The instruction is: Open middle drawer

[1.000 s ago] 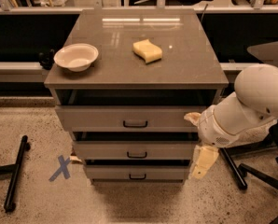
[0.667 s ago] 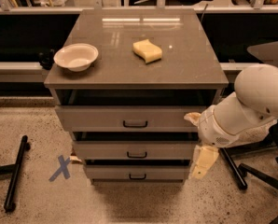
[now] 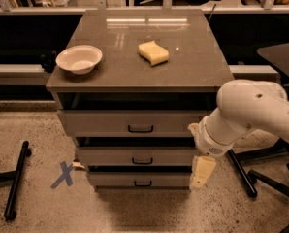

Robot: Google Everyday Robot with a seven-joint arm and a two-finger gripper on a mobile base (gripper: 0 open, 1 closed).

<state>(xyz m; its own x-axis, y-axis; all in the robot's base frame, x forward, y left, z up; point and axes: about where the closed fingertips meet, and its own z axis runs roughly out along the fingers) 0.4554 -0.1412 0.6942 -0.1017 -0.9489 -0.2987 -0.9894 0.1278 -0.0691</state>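
Note:
The middle drawer point(image 3: 135, 156) is the central grey front of the cabinet's three, with a small black bar handle point(image 3: 142, 161). Its front lies in line with the drawers above and below, with a dark gap over it. My gripper point(image 3: 201, 170) hangs at the end of the white arm point(image 3: 251, 113), just off the cabinet's right edge. It is level with the middle and bottom drawers, to the right of the handle, and touches no handle.
On the cabinet top point(image 3: 198, 67) stand a white bowl point(image 3: 79, 58) and a yellow sponge point(image 3: 153, 52). A blue tape X point(image 3: 63, 174) marks the floor at left. Black chair or stand legs lie at left point(image 3: 16, 178) and right point(image 3: 241, 171).

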